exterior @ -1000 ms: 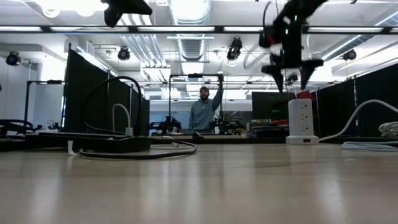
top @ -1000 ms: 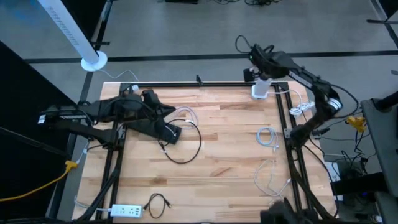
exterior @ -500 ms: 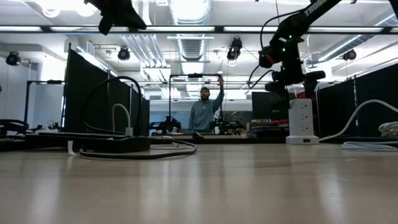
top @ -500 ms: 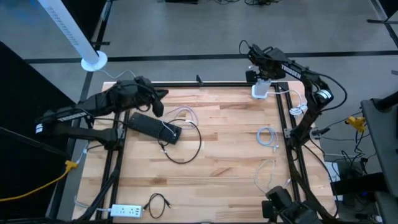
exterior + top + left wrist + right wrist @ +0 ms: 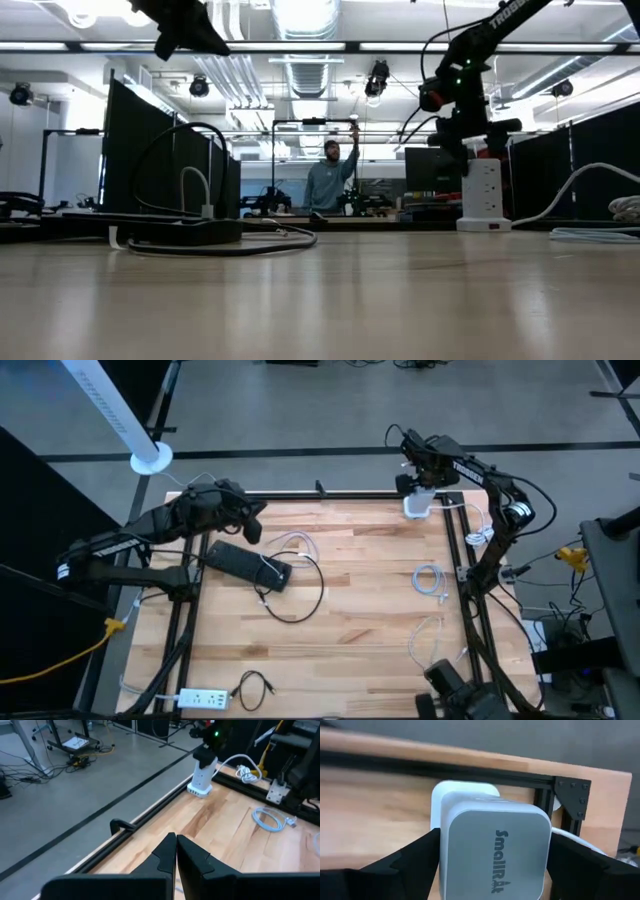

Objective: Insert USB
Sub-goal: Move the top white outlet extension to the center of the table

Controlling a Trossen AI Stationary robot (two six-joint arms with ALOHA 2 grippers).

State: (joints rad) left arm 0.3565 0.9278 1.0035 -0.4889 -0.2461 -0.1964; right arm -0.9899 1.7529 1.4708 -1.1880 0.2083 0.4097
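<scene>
Your right gripper (image 5: 492,865) straddles the white charger tower (image 5: 495,850), fingers spread on either side of its top at the table's (image 5: 370,610) far right corner; your left gripper (image 5: 175,852) is pinched closed, empty, above the far left edge near the black hub (image 5: 247,564)

two robot arms, one left gripper (image 5: 243,520) near the worktop's far left corner and one right gripper (image 5: 422,472) at its far right corner. one white charging tower (image 5: 418,502) at the far right corner. one black hub (image 5: 248,563) toward the left edge. one white power strip (image 5: 203,699) at the near left corner. two coiled white cables by the right edge, one (image 5: 430,579) midway and one (image 5: 430,643) nearer. one short black cable (image 5: 254,688) by the near edge. one person (image 5: 327,182) beyond the table.
</scene>
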